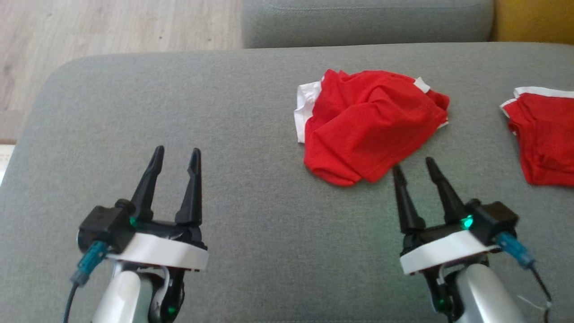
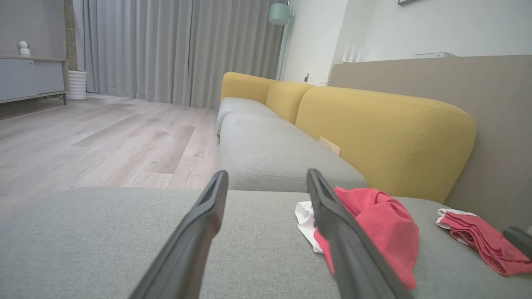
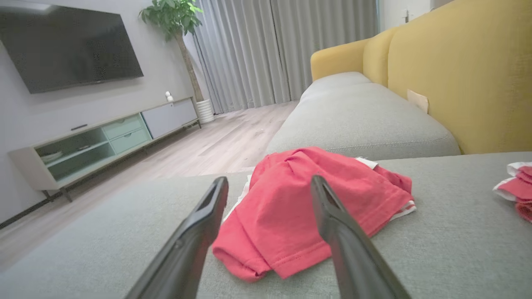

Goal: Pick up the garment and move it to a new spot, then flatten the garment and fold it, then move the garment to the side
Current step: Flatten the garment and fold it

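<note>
Red garment [image 1: 367, 121] lies crumpled in a heap on the grey sofa seat [image 1: 224, 112], right of centre, with white trim showing at its far left edge. Right claw [image 1: 413, 165]: fingers apart, empty, tips well above the seat near the heap's near hem, not touching it. Left claw [image 1: 177, 150]: fingers apart, empty, over bare cushion well apart from the cloth.

Risks, as I judge them:
- The heap is layered. A pinch at the near hem may catch one layer only, so the cloth drags rather than lifts clear.
- The soft cushion gives under the tips. Pressing too deep may nip upholstery along with the cloth.
- A second red garment [image 1: 545, 134] sits folded near the seat's right end. A carry that way could land on it and muddle the two.
- The seat's left end borders the wooden floor [image 1: 89, 27]. A release too far left could let the cloth slide off.
</note>
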### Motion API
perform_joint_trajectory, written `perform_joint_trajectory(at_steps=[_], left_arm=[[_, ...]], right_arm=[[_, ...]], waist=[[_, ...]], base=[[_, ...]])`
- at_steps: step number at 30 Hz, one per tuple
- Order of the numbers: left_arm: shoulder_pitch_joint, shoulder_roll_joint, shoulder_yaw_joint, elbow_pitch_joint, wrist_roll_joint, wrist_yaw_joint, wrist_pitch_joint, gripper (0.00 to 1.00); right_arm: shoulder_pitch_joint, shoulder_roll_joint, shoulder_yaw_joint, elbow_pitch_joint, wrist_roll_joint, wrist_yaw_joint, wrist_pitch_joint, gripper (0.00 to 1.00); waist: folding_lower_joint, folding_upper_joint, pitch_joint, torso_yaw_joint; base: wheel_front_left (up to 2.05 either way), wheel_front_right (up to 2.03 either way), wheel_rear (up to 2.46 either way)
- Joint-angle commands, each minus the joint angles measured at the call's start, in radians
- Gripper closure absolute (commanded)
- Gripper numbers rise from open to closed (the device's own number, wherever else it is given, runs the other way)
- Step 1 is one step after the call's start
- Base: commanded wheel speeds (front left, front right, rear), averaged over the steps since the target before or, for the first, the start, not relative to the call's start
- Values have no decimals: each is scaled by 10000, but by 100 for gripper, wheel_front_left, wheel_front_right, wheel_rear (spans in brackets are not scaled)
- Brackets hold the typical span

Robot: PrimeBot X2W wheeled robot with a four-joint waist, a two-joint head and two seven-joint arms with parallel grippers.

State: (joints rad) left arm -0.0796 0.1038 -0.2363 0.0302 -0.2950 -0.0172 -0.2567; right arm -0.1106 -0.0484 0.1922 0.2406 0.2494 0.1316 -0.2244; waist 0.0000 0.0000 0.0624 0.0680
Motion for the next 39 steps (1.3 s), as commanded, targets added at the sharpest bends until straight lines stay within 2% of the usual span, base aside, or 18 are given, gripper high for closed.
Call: perform_joint_trajectory(at_steps=[1, 7, 15, 23, 33, 34, 35, 39], left_arm=[[-331, -75, 484, -302, 191, -137, -51, 0], [-414, -342, 516, -71, 421, -461, -51, 0], [-605, -516, 403, 230, 369, -688, -51, 0], [-676, -533, 315, 237, -16, -614, -51, 0], [-787, -535, 8, 176, -221, -462, -51, 0], [-801, -535, -19, 175, -232, -448, -51, 0], [-810, -535, -42, 177, -239, -435, -51, 0], [-822, -535, -63, 219, -296, -388, -51, 0]], right_arm=[[-313, -18, 391, -237, -262, -9, 144, 0], [-706, -18, 911, 329, -833, -9, 728, 0], [-1895, -18, 1164, 2266, -2011, -9, 1273, 0], [-2847, -18, 393, 4168, -3456, -9, 1279, 0], [-3621, -18, -158, 5771, -3871, -9, 1349, 0], [-3698, -18, -128, 5912, -3861, -9, 1367, 54], [-3771, -18, -110, 6034, -3844, -9, 1355, 100], [-4066, -18, 150, 6352, -3546, -9, 1103, 100]], waist=[[0, 0, 100, 149], [0, 0, 375, 604], [0, 0, 818, 1514], [0, 0, 978, 2107], [0, 0, 1195, 2308], [0, 0, 1206, 2310], [0, 0, 1209, 2310], [0, 0, 1158, 2298]], base=[[0, 0, 0], [0, 0, 0], [0, 0, 0], [0, 0, 0], [0, 0, 0], [0, 0, 0], [0, 0, 0], [0, 0, 0]])
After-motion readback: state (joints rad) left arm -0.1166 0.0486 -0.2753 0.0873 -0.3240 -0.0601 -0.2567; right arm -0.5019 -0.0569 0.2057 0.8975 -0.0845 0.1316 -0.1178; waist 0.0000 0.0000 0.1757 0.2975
